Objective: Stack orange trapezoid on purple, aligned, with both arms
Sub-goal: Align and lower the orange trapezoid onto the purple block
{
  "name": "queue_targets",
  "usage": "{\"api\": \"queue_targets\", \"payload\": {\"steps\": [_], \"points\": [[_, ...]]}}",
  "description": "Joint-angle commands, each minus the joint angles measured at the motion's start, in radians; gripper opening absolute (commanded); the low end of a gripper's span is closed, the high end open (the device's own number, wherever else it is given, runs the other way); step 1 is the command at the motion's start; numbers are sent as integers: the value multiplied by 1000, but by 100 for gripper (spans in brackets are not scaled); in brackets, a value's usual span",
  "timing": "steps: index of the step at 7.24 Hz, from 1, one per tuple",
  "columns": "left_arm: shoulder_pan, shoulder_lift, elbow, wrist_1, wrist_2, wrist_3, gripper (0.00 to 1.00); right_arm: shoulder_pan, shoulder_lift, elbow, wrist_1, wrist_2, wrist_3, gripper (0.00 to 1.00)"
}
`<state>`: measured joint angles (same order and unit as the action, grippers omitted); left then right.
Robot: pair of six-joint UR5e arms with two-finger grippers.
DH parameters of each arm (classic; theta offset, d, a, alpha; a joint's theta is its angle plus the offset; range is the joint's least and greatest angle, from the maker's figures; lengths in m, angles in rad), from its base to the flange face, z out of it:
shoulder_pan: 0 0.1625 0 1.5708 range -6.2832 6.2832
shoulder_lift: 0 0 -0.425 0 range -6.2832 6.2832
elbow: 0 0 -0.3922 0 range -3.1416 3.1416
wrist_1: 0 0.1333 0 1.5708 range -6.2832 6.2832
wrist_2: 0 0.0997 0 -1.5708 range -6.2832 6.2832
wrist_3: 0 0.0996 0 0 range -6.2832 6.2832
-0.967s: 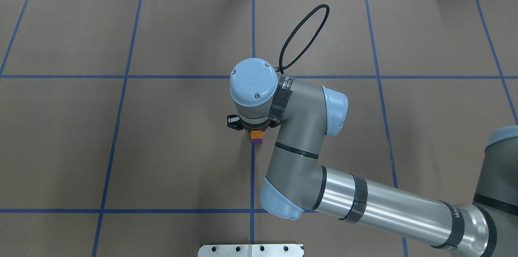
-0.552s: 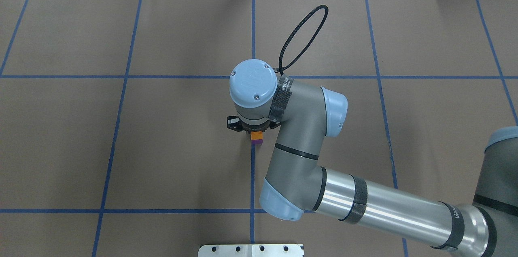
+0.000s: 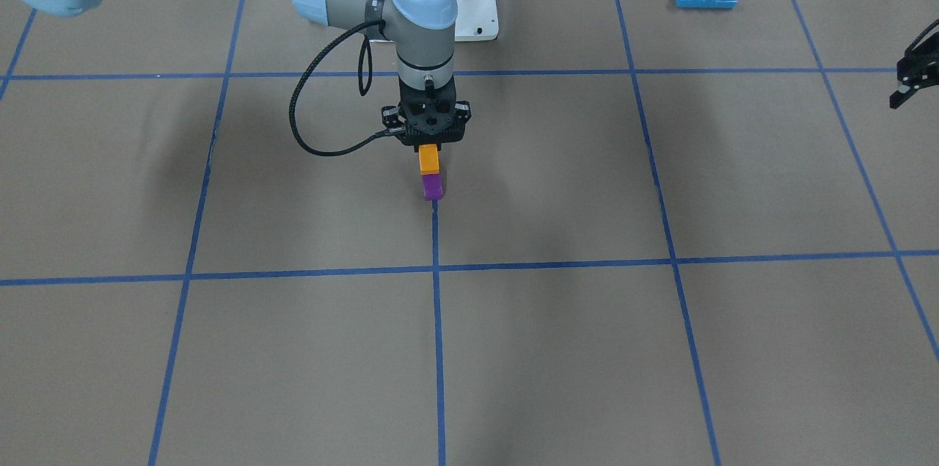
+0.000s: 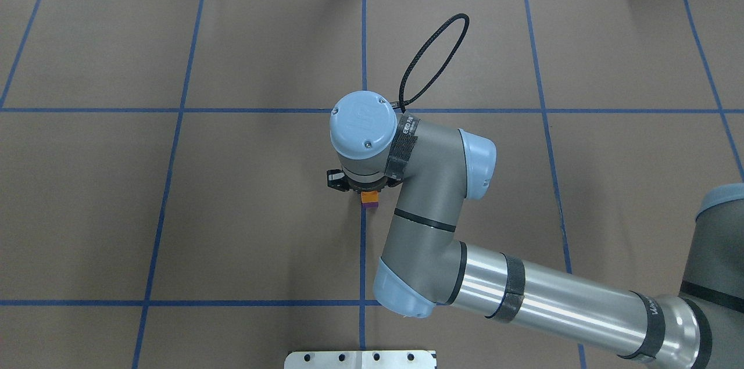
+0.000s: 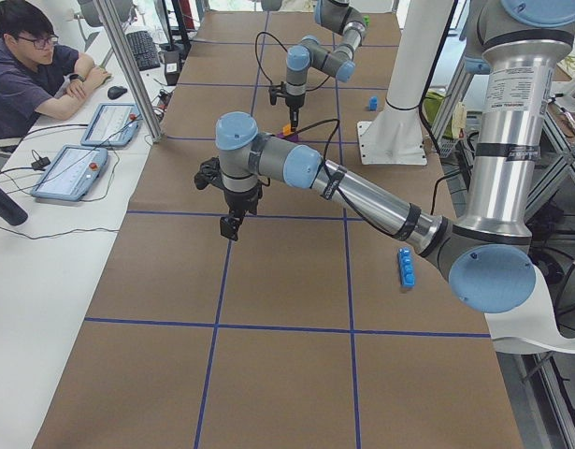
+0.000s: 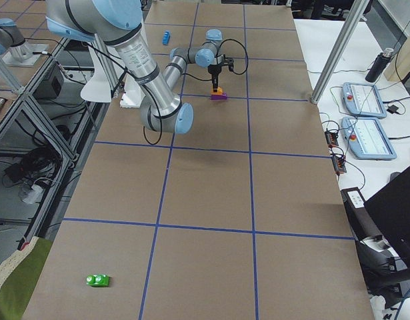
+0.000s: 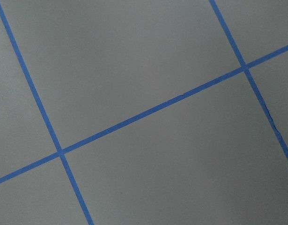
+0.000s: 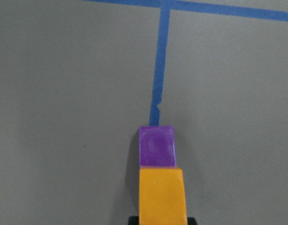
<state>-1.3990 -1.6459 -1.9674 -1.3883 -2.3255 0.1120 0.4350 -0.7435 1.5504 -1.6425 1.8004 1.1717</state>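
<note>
recorded table gridded in blue tape. saw left gripper well off to the side; it was open. saw right gripper clamped on orange block, held directly over purple block at a tape line's end; contact unclear.

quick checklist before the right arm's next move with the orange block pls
1. Right claw shut on the orange trapezoid: ok.
2. Purple block lying flat under it: ok.
3. Orange centred over purple: cannot tell; it looks close in the right wrist view.
4. Orange seated on purple: not ok; a smooth purple face shows uncovered in the right wrist view.
5. Left claw away from the stack: ok.
6. Left claw open or shut: open.
</note>
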Motion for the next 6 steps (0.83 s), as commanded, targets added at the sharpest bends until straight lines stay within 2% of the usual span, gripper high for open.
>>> {"api": "queue_targets", "payload": {"steps": [1,2,3,4,6], "points": [[0,-2,1,0,0,-2,100,-2,0,-30,58,-4,3,0],[0,-2,1,0,0,-3,100,-2,-2,-30,58,-3,-4,2],[0,-3,-1,0,0,-3,100,-2,-7,-18,58,-4,5,97],[0,-3,1,0,0,-3,100,-2,-8,-16,58,-4,5,100],[0,-5,2,0,0,-3,100,4,-10,-12,50,-1,5,100]]}}
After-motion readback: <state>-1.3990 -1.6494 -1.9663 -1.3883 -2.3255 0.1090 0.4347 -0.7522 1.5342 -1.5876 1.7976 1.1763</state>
